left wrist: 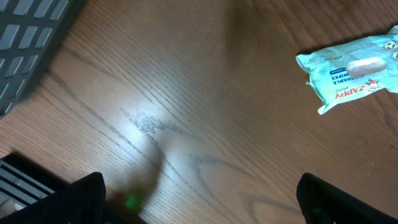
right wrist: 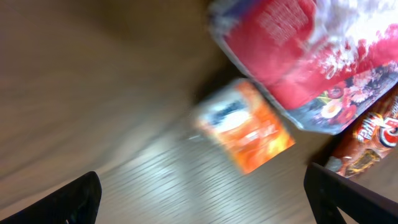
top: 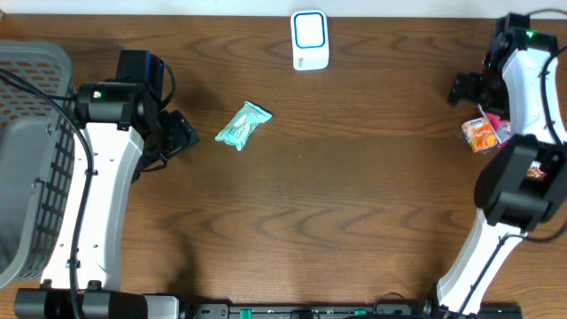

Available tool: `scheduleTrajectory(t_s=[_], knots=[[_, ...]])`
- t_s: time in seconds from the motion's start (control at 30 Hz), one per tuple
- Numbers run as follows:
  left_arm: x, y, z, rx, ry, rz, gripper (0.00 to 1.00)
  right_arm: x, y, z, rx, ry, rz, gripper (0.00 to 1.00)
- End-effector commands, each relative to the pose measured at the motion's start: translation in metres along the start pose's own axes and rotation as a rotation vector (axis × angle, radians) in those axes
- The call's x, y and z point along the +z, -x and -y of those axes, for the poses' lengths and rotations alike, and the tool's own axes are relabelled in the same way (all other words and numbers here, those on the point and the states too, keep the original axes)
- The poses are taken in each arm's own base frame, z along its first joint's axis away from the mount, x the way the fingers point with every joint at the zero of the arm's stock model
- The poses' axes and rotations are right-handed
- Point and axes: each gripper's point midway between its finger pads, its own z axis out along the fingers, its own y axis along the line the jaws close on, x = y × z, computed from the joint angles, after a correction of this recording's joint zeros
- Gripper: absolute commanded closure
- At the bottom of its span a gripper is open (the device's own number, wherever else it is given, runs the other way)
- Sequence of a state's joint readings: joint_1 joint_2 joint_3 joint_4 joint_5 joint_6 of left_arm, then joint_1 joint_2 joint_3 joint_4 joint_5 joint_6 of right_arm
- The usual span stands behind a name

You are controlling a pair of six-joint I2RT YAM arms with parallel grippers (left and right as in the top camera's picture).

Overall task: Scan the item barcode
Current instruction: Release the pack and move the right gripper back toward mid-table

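Observation:
A teal wipes packet (top: 243,125) lies flat on the wooden table, left of centre. It also shows in the left wrist view as the wipes packet (left wrist: 351,68), at the upper right. My left gripper (top: 183,133) hovers just left of it, open, with nothing between the fingers (left wrist: 84,199). The white scanner (top: 309,40) with a blue-framed window stands at the far edge. My right gripper (top: 462,89) is at the far right, open and empty, its fingers (right wrist: 348,199) wide apart above an orange packet (right wrist: 245,124). No barcode can be made out.
A grey basket (top: 31,151) fills the left side of the table; its corner, the basket (left wrist: 31,37), is close to my left wrist. At the right lie a red packet (right wrist: 298,56), a dark snack bar (right wrist: 373,143) and the orange packet (top: 483,135).

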State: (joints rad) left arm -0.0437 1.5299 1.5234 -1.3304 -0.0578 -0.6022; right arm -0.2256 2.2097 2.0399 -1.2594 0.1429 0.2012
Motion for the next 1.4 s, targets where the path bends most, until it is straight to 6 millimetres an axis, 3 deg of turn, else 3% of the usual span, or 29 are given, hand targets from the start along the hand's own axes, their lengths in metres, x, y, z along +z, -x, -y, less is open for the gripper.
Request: scheduleTrajectory(t_s=[0.0,0.2,0.37,0.5,0.77,0.97,1.37], knots=[[0.001,-0.001,-0.002,0.002,0.009,-0.002,0.02,-0.103,0.005,-0.040,-0.025,0.238,0.194,0.01],[0.001,-0.001,-0.002,0.002,0.009,-0.002,0.02,-0.181,-0.030,-0.090,-0.119,0.526,0.243,0.01],[0.001,-0.001,-0.002,0.001,0.009,-0.002,0.02,-0.212,-0.077,-0.140,-0.227,0.729,0.134,0.01],[0.001,-0.001,-0.002,0.001,0.009,-0.002,0.02,-0.212,-0.107,-0.166,-0.311,0.722,0.077,0.01],[0.001,-0.001,-0.002,0.001,0.009,-0.002,0.02,-0.206,-0.136,-0.198,-0.444,0.608,0.095,0.01],[0.001,-0.001,-0.002,0.001,0.009,-0.002,0.02,-0.205,-0.145,-0.216,-0.504,0.583,0.131,0.01],[0.001,-0.001,-0.002,0.002,0.009,-0.002,0.02,-0.205,-0.140,-0.224,-0.468,0.601,0.148,0.01]])
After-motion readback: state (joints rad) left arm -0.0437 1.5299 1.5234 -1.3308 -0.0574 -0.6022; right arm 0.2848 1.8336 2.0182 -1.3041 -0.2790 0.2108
